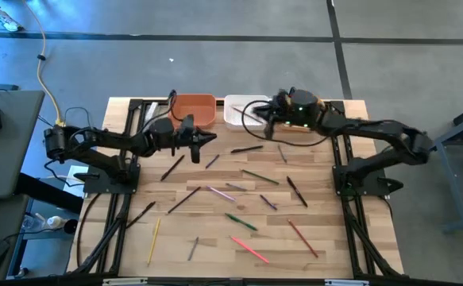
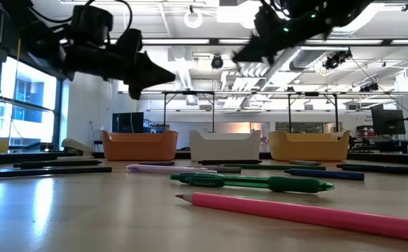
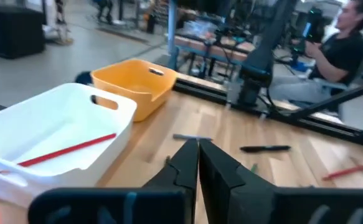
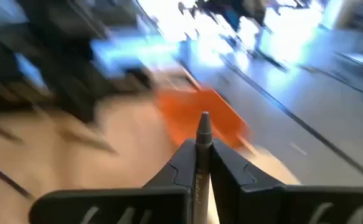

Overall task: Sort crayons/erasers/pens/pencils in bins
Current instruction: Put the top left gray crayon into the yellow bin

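Jaws shut, 3 bins (image 2: 138,145), 2 arms

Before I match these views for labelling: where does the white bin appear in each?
High view: white bin, far edge, centre, partly under the right arm.
Low view: white bin, middle of the row.
Left wrist view: near left, holding a red stick.
Right wrist view: not visible.
Shared landmark: the yellow-orange bin next to it.

A: Can you read any words or numbers here?
B: No. The green pen (image 2: 259,183) has tiny dark print on it, but it is too small to read.
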Controlling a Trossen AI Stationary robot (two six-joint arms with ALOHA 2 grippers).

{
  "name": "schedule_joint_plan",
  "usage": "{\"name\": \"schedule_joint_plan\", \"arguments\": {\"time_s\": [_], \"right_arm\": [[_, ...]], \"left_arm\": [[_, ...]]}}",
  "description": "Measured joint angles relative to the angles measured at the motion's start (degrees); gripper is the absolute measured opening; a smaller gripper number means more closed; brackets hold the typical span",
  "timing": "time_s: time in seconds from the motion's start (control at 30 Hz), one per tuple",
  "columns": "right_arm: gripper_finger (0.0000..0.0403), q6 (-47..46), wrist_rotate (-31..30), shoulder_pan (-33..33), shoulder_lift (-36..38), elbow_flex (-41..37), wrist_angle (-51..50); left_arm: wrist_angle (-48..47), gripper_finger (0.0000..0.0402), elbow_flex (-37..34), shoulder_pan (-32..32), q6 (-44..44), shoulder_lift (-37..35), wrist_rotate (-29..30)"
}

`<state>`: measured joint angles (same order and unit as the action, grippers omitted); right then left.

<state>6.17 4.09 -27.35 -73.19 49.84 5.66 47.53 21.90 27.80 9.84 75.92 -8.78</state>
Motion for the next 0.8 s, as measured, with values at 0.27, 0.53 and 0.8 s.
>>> {"name": "schedule_joint_plan", "arguments": {"time_s": [0.27, 0.53, 0.8], "right_arm": [[0.0012, 10.0, -13.7, -12.2, 2.8, 0.0, -27.0], [0.0012, 14.5, -12.0, -23.4, -5.8, 0.0, -29.0], [0.0012, 16.8, -12.1, -27.1, -16.7, 0.0, -26.1]], "left_arm": [[12.2, 0.0001, -7.0, -1.7, 1.1, 0.0, 2.3], [13.4, 0.0000, -8.0, -2.5, 1.5, 0.0, 3.5], [13.4, 0.0000, -8.0, -3.5, 1.5, 0.0, 4.1]]}}
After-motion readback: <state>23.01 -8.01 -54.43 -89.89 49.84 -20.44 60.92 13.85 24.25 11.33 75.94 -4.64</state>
